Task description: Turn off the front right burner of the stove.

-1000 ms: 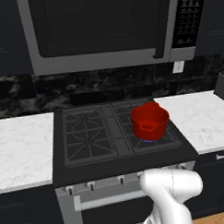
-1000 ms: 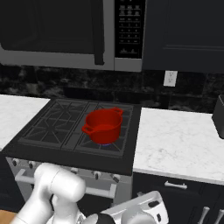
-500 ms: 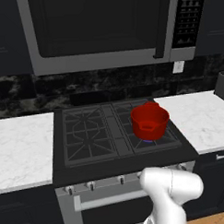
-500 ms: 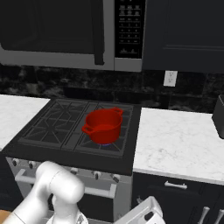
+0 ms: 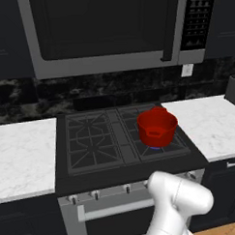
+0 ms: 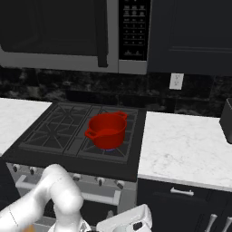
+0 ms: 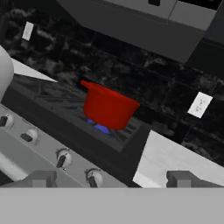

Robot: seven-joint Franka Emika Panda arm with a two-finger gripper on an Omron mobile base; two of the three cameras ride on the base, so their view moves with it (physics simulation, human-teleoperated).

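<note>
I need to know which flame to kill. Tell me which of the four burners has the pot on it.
The front right burner of the stove: the red pot sits on it with blue flame beneath; the other three grates are bare.

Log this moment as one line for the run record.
phase: approach | gripper: open, empty, short of knobs | front right burner: blue flame lit | red two-handled pot: on that burner | rightmost silver knob: untouched

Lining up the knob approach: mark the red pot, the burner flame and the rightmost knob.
red pot (image 7: 108, 109), hand view, front wall.
flame (image 7: 101, 128), hand view, blue glow under the pot.
rightmost knob (image 7: 92, 179), hand view, its face.
</note>
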